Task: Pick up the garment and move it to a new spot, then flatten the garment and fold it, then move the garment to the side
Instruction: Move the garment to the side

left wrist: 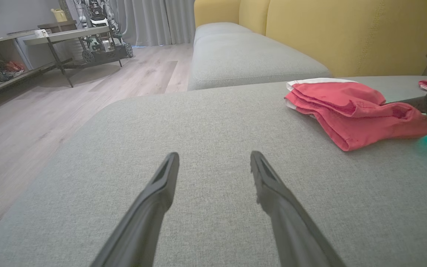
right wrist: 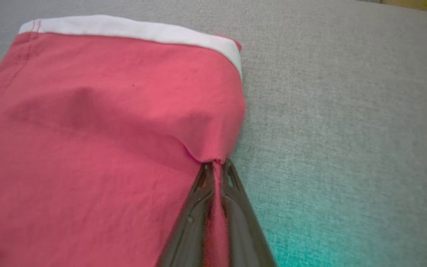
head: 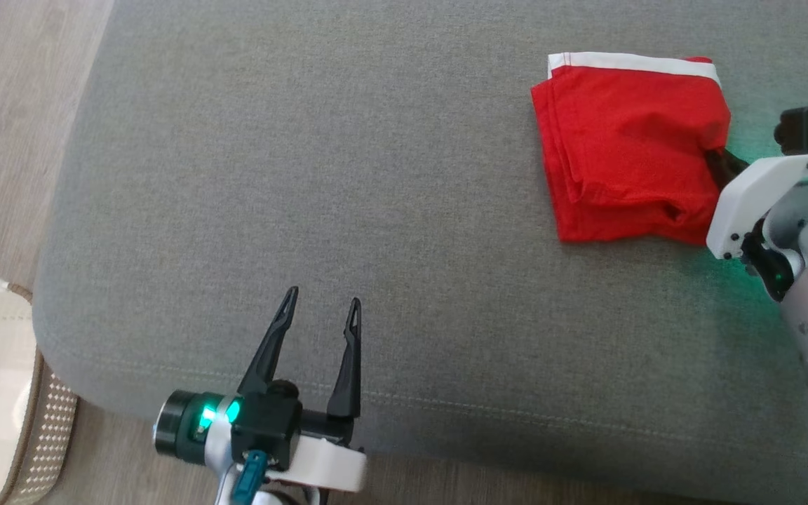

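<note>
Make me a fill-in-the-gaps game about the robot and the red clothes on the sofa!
The folded garment is red with a ____ band along one edge.
The right gripper is ____ on the garment's edge.
The left gripper is wide ____, holding nothing.
The garment lies on a ____ cushion.
Missing words: white, shut, open, grey.

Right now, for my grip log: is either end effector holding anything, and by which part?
Right end effector pinches the red garment by its right-hand edge; left end effector is open, empty.

Matt cloth garment [head: 621, 140], coarse-woven cushion [head: 306, 175]
</note>
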Robot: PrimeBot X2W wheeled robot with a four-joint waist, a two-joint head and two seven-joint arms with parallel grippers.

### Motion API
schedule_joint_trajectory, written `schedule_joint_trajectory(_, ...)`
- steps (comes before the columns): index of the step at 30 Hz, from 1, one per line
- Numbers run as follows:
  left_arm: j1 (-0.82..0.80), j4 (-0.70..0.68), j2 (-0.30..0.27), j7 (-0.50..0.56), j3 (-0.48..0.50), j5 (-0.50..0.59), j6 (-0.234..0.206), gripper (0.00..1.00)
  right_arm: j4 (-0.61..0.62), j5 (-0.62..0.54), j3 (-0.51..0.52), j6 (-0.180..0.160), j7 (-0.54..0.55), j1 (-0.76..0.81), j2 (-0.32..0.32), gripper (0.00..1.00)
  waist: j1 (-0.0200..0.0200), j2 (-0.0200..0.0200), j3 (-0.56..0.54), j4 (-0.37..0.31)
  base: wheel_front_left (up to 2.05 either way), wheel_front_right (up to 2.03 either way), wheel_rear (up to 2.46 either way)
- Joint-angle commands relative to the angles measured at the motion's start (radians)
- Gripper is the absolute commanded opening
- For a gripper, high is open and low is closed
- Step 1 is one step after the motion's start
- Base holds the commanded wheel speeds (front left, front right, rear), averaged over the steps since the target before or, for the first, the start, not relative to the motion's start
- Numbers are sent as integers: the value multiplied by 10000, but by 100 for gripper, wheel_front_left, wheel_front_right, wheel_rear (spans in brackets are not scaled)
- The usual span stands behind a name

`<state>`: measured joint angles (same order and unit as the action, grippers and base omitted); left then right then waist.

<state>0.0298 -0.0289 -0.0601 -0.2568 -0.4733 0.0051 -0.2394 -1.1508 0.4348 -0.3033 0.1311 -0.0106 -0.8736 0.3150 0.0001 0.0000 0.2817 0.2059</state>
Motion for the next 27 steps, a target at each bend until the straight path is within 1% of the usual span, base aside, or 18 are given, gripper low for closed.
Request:
schedule_joint_trajectory(1, -360, -291, -27, -49, 236, -10, -116, 100, 75, 143, -283, -4, -262, -152, 186, 0, -1, 0, -53, -57, 0, 0, 0)
schedule_joint_trajectory(8, -277, -371, -27, -49, 253, -118, -218, 100, -61, 274, -886, -4, -753, -391, 657, 0, -1, 0, -304, -609, 0, 0, 0)
schedule_joint_trajectory(13, -261, -423, -53, -49, 280, -115, -257, 100, -86, 263, -1252, -4, -933, -741, 1262, 0, -1, 0, -366, -1137, 0, 0, 0)
schedule_joint_trajectory(15, -305, -411, -86, -49, 276, -83, -252, 100, -138, 267, -1315, -4, -1001, -903, 1567, 0, -1, 0, -349, -1324, 0, 0, 0)
schedule_joint_trajectory(16, -305, -411, -86, -49, 276, -83, -252, 100, -138, 267, -1315, -4, -1001, -903, 1567, 0, -1, 0, -349, -1324, 0, 0, 0)
schedule_joint_trajectory(22, -422, -449, -161, -49, 305, -41, -313, 100, -323, 260, -1357, -4, -1167, -1350, 2411, 0, -1, 0, -239, -1804, 0, 0, 0)
schedule_joint_trajectory(27, -495, -483, -216, -49, 296, -43, -325, 100, -494, 245, -1263, -4, -1314, -1683, 2987, 0, -1, 0, 24, -2090, 0, 0, 0)
